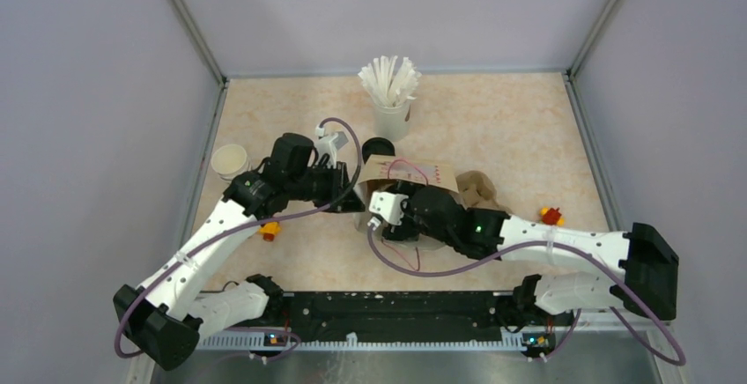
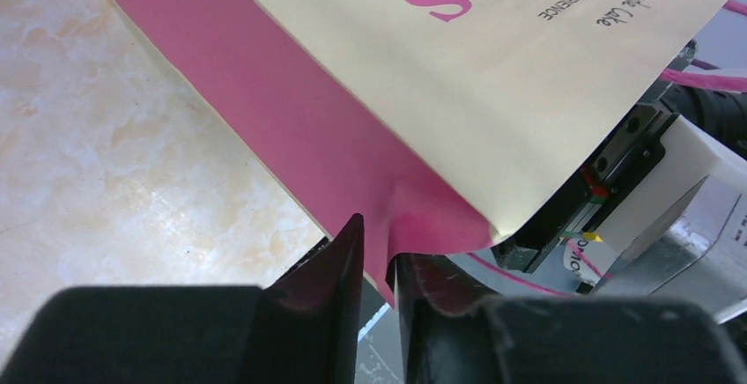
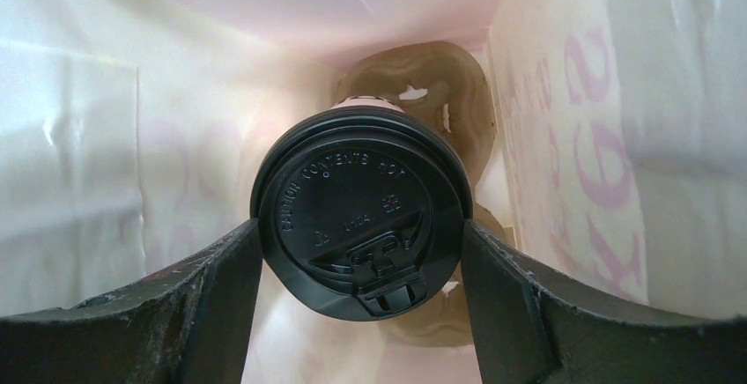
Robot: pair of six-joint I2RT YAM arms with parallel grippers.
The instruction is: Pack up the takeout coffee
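The takeout coffee [image 3: 357, 212], a cup under a round black lid, hangs inside the paper bag [image 3: 132, 137]. My right gripper [image 3: 359, 234] is shut on it, one finger pressed to each side of the lid. A brown cardboard carrier [image 3: 440, 84] lies deeper in the bag behind the cup. In the top view the cream bag [image 1: 414, 173] lies mid-table and hides the right fingers and the cup. My left gripper [image 2: 379, 243] pinches the bag's pink-lined mouth edge [image 2: 308, 129], the jaws almost together with the paper puckered between them. From above, the left gripper [image 1: 348, 181] is at the bag's left end.
A white cup of white straws [image 1: 390, 93] stands behind the bag, with a round black item [image 1: 379, 148] beside it. A lidless cream cup sits at the left wall. Crumpled brown cardboard [image 1: 480, 190] lies right of the bag. Grey walls enclose the table.
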